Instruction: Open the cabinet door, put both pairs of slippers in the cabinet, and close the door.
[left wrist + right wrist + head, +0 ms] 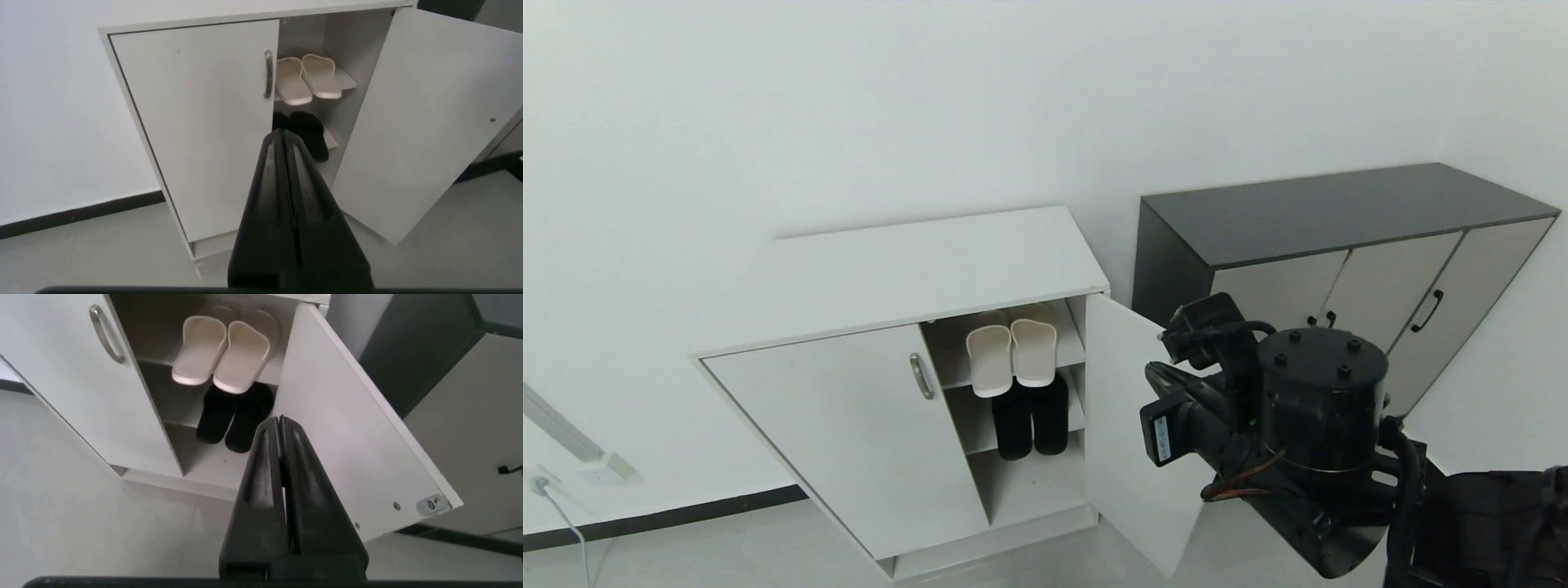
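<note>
Head view: a white cabinet (931, 261) stands against the wall. Its left door (849, 433) is closed and its right door (1131, 433) is swung wide open towards the robot. On the upper shelf inside lies a pair of white slippers (1011, 355), side by side, tops showing. Directly below, on the middle shelf, sits a pair of black slippers (1031, 420). The bottom shelf holds nothing. The right arm (1307, 408) is held up just beside the open door, probably so it can swing the door closed. A dark cabinet (1339, 208) stands to the right, doors shut.

Left wrist view: the left end effector (282, 137) has its fingers pressed together, gripping nothing. It points at the gap between the two doors from well back, apart from the cabinet. Both pairs show on their shelves beyond it.

Right wrist view: the right end effector (282, 425) is also narrowed to a slit and holds nothing. It hangs in front of the opening, close to what looks like the door's inner face, without clearly touching it.

With both pairs stored, closing the door seems to be the only step left.
</note>
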Motion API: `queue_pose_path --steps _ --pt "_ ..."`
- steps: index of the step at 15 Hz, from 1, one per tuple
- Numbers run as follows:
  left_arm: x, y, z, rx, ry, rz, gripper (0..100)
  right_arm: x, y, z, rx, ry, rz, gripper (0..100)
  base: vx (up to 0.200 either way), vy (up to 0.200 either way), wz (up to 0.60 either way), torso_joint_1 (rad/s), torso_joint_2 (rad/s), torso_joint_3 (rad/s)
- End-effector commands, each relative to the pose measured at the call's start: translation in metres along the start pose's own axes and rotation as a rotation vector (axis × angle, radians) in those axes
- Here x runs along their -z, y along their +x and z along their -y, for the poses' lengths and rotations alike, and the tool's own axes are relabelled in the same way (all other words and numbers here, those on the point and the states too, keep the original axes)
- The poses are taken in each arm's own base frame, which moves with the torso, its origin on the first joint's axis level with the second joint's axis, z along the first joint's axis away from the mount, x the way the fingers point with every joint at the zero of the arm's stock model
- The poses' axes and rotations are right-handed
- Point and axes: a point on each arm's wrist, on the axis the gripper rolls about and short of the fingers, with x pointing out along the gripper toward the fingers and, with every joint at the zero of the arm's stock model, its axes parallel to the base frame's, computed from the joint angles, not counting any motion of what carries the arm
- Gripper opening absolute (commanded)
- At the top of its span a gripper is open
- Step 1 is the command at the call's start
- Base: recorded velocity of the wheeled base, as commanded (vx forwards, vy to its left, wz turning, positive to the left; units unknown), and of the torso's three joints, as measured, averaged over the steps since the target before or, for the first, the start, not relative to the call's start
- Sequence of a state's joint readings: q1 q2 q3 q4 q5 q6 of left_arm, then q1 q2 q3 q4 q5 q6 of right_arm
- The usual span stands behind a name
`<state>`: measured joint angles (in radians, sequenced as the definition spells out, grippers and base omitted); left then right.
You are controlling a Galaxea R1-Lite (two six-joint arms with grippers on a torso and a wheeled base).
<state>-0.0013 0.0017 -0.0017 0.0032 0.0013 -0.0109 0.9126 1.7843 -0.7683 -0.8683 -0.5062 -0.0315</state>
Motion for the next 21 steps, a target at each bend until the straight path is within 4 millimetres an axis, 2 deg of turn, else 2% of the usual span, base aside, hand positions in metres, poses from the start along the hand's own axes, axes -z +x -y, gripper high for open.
queue_pose_path --steps 1,4,8,10,12,15,16,17,21 --pt "0.0 0.0 0.0 0.0 0.0 0.0 0 0.0 0.001 0.001 0.003 0.001 0.001 0 -0.2 0.0 0.0 0.027 -0.04 -0.041" --pt "0.0 0.0 0.0 0.0 0.0 0.0 0 0.001 0.001 0.0 0.003 -0.002 0.001 0 -0.2 0.0 0.0 0.02 -0.01 -0.012" --pt "0.0 0.0 0.0 0.0 0.0 0.0 0 -0.001 0.007 0.01 0.038 -0.024 0.004 0 0.0 0.0 0.0 0.0 0.0 0.0" --pt "0.0 0.0 0.0 0.0 0.0 0.0 0 -0.022 0.026 0.035 0.125 0.002 0.034 0 0.0 0.0 0.0 0.0 0.0 0.0" --pt "0.0 0.0 0.0 0.0 0.0 0.0 0 -0.037 0.042 0.06 0.198 0.024 -0.021 0 0.0 0.0 0.0 0.0 0.0 0.0" --pt "0.0 0.0 0.0 -0.002 -0.001 -0.001 0 -0.053 0.066 0.084 0.197 0.126 -0.104 0 0.0 0.0 0.0 0.0 0.0 0.0" --pt "0.0 0.0 0.0 -0.002 -0.001 0.0 0 -0.054 0.072 0.088 0.202 0.144 -0.113 0 0.0 0.0 0.0 0.0 0.0 0.0" --pt "0.0 0.0 0.0 -0.002 -0.001 0.0 0 -0.053 0.086 0.098 0.226 0.176 -0.134 0 0.0 0.0 0.0 0.0 0.0 0.0" --pt "0.0 0.0 0.0 -0.002 -0.001 0.0 0 -0.029 0.125 0.123 0.271 0.188 -0.178 0 0.0 0.0 0.0 0.0 0.0 0.0"
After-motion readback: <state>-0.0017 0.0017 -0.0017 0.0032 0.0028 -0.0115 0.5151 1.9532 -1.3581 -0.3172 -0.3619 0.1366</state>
